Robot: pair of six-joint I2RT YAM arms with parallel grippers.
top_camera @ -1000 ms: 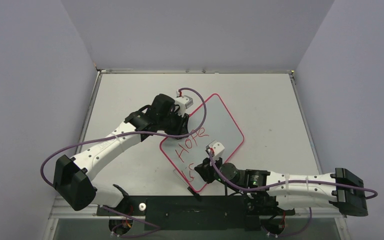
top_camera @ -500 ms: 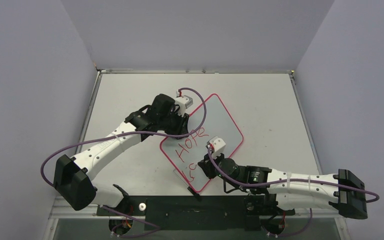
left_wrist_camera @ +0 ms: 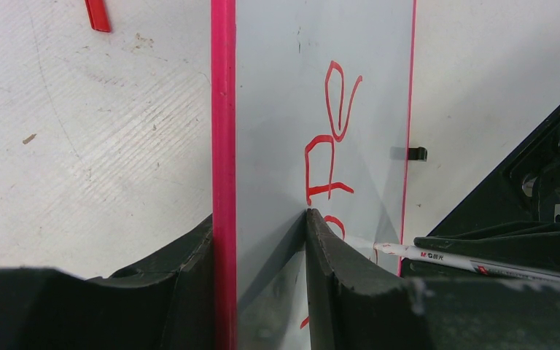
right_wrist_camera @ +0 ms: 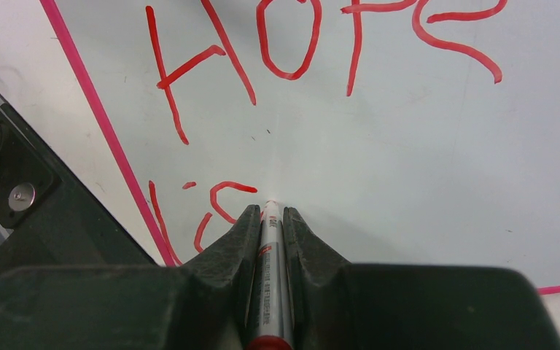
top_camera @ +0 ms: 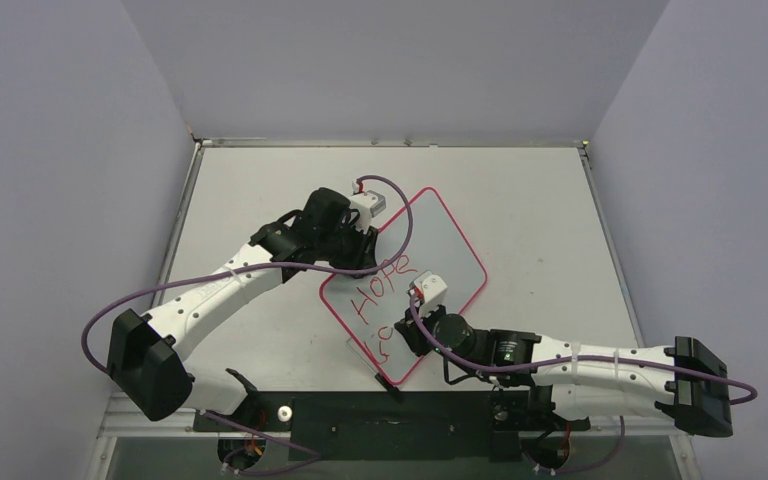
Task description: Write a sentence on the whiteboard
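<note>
The whiteboard (top_camera: 445, 235), white with a pink rim, lies at an angle in the middle of the table. The sentence (top_camera: 380, 285) in red reads "HOPE", with short strokes (right_wrist_camera: 222, 208) starting a second line below it. My right gripper (right_wrist_camera: 270, 210) is shut on a silver-and-red marker (right_wrist_camera: 268, 284). The marker's tip rests on the board just right of those lower strokes. My left gripper (left_wrist_camera: 259, 217) holds the board's far-left edge. One finger (left_wrist_camera: 189, 248) is outside the pink rim (left_wrist_camera: 223, 109) and the other (left_wrist_camera: 328, 248) is on the white surface. The marker (left_wrist_camera: 445, 257) also shows in the left wrist view.
A small black piece (top_camera: 385, 382) lies at the board's near corner. A white cap (top_camera: 283, 412) sits on the black base rail (top_camera: 360, 415). A red scrap (left_wrist_camera: 97, 14) lies on the table (top_camera: 540, 200) beyond the board. Grey walls close in three sides.
My right gripper has shifted slightly up and left along the board with the marker. The left arm and the whiteboard have not moved.
</note>
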